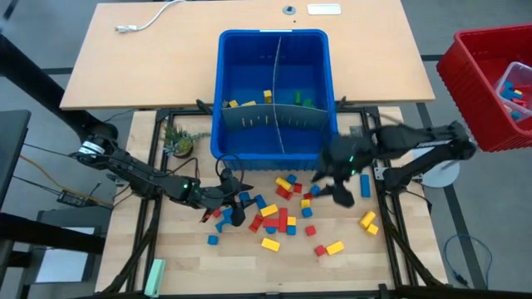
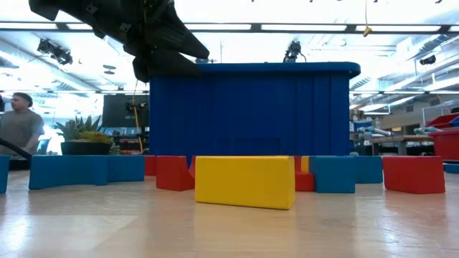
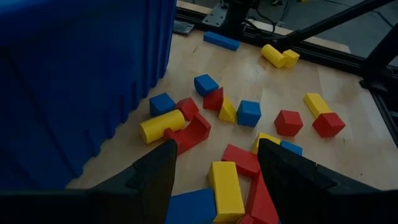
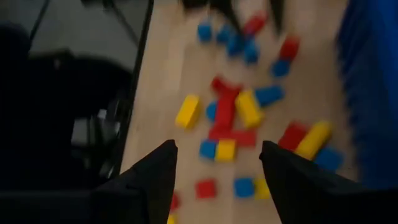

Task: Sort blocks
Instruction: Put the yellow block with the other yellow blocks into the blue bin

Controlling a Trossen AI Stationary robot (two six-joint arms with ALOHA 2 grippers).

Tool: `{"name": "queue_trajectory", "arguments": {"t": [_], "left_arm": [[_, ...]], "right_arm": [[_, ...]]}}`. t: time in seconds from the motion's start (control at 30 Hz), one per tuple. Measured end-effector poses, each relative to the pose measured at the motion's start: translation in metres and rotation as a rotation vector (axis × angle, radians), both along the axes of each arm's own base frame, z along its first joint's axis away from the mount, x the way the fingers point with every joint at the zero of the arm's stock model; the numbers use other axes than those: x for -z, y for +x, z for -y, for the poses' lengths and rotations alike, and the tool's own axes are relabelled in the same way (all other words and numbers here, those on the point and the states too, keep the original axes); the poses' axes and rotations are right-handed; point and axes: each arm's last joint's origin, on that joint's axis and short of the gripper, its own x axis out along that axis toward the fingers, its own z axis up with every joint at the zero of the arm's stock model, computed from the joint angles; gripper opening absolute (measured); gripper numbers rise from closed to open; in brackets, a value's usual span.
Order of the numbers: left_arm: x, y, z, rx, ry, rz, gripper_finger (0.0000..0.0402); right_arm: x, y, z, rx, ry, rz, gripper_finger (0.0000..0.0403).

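Long bright ceiling light strips (image 2: 301, 27) run overhead; a potted spiky green plant (image 2: 84, 136) stands far left.

Lab: strip lights (image 2: 301, 27), robot rig

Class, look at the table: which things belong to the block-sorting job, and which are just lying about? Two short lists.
Job: blocks; blue bin; left gripper; right gripper.
Lying about: plant; white cable; red crate; pale green bar.
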Motion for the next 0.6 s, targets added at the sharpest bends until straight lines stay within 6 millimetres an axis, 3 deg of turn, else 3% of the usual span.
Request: {"name": "queue_trajectory", "arguments": {"t": [0.23, 0.6], "left_arm": [[0.0, 0.0, 0.0, 0.0, 0.0, -0.001, 0.0234], [0.0, 0.0, 0.0, -0.002, -0.005, 0.005, 0.0234]], "right_arm": [[0.051, 0.002, -0.043, -0.1, 0.009, -0.209, 0.0206], [0.138, -0.029, -0.085, -0.22, -0.136, -0.344, 0.0209]]}}
